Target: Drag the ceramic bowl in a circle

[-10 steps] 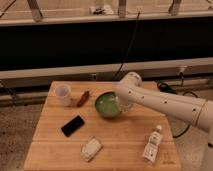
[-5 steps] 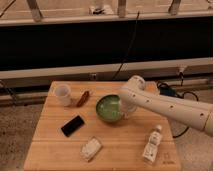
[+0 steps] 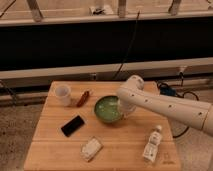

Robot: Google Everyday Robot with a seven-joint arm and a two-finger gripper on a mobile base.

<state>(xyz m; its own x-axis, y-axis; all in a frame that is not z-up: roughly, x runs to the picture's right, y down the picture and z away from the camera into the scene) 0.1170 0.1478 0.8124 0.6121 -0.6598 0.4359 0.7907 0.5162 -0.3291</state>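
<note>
The ceramic bowl (image 3: 107, 109) is round, shallow and glossy green with a darker rim. It sits on the wooden table (image 3: 125, 145) near its middle. My white arm reaches in from the right. My gripper (image 3: 121, 106) is at the bowl's right rim, hidden behind the arm's wrist.
A small white cup (image 3: 62, 94) stands at the table's back left, with a brown snack bar (image 3: 83, 98) beside it. A black phone (image 3: 73, 125) lies left of the bowl. A white packet (image 3: 91, 148) and a small white bottle (image 3: 152, 144) lie near the front edge.
The bowl has slid toward the front of the table together with my gripper and arm. The other objects have not moved.
</note>
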